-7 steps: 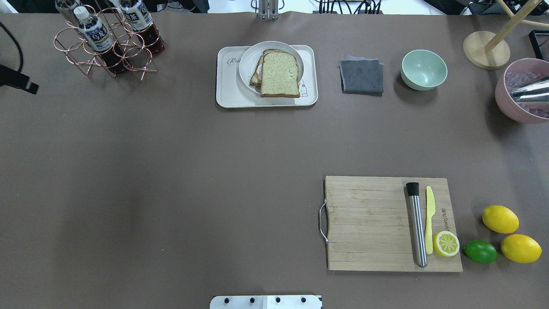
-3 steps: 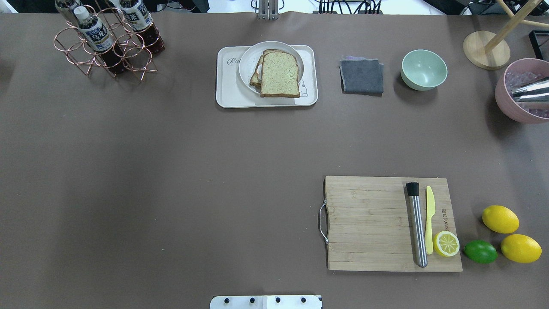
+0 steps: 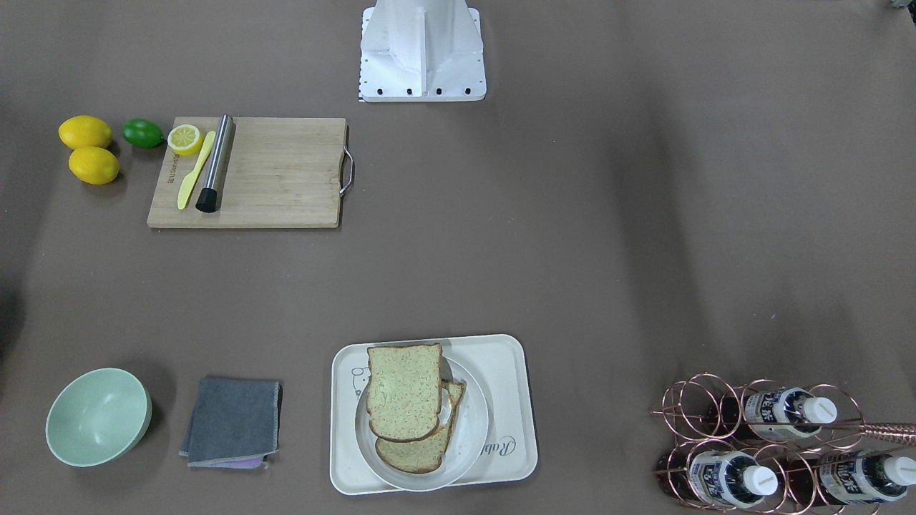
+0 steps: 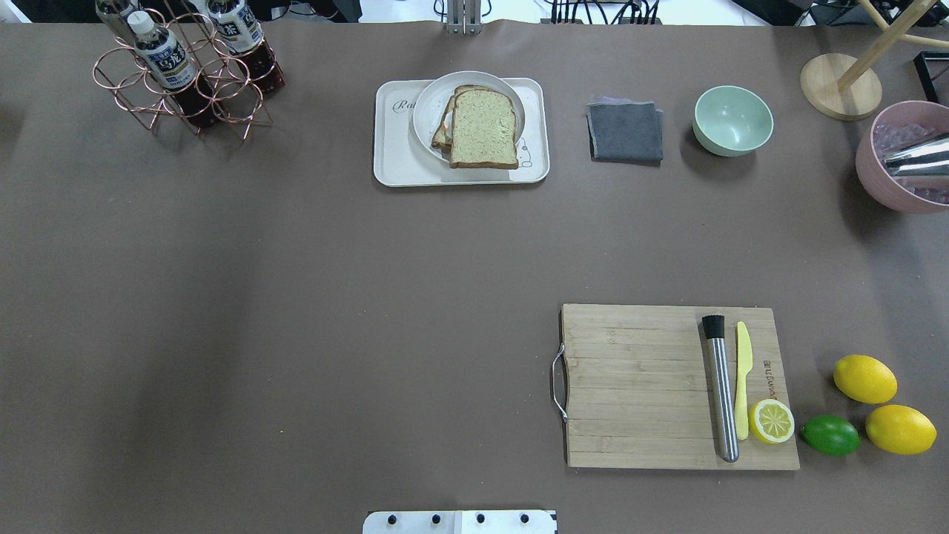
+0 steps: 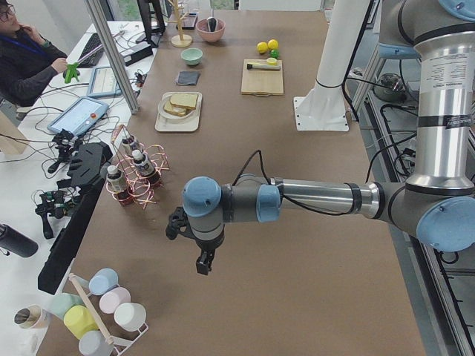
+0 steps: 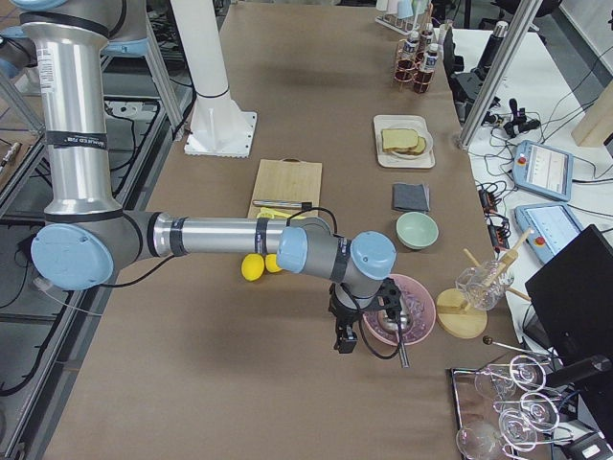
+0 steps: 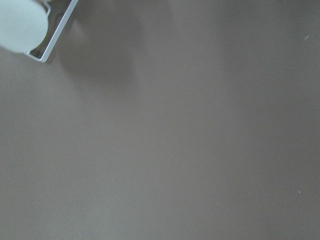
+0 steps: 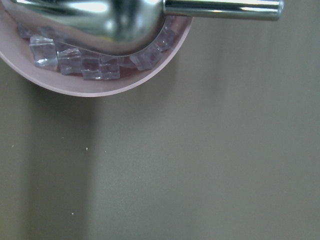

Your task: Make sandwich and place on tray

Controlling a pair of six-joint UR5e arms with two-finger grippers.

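The sandwich (image 4: pixel 483 130), two speckled brown slices stacked askew with a bit of white egg between them, lies on a round white plate (image 4: pixel 426 119). The plate stands on the cream tray (image 4: pixel 393 167) at the table's far middle. They also show in the front view: sandwich (image 3: pixel 404 390), tray (image 3: pixel 512 357). My left gripper (image 5: pixel 202 263) hangs over bare table far from the tray, near the cup rack. My right gripper (image 6: pixel 345 340) hangs beside the pink bowl. Both show only in side views, so I cannot tell whether they are open or shut.
A copper rack of bottles (image 4: pixel 178 67) stands far left. A grey cloth (image 4: pixel 625 132), a green bowl (image 4: pixel 732 119) and a pink bowl of ice with a metal scoop (image 4: pixel 901 159) stand far right. The cutting board (image 4: pixel 637 386) holds a muddler, a knife and a lemon half; lemons (image 4: pixel 864 378) and a lime lie beside it.
A dark part of my left arm at the overhead view's left edge has moved out of that view. The sandwich, plate and tray have not moved.
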